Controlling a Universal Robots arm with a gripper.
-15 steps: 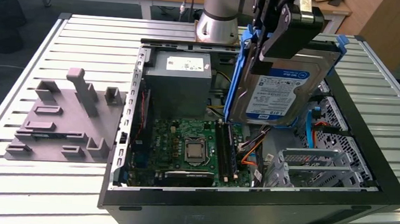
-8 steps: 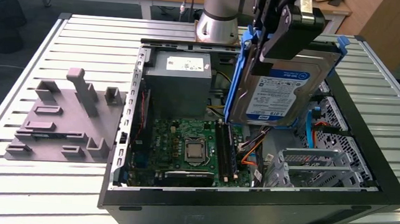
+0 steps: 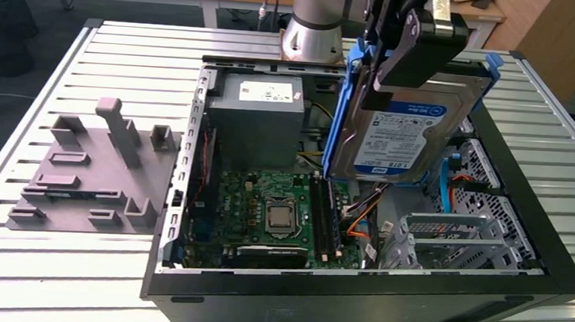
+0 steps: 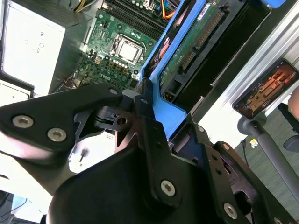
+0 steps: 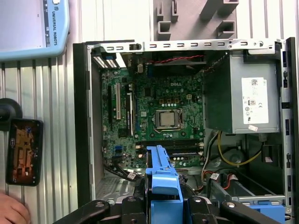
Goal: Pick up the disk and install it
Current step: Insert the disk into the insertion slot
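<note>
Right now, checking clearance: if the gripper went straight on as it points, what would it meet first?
Likely the loose cables beside the motherboard, below the gripped disk; depth is unclear.

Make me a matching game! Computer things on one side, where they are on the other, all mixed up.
1. silver metal hard drive in a blue plastic bracket
2. grey box-shaped power supply
3. grey plastic moulded stand

a. resting on the slatted metal table
b. lifted, clamped in the jaws
c. inside the black computer case

Pairs: 1-b, 2-c, 3-a
</note>
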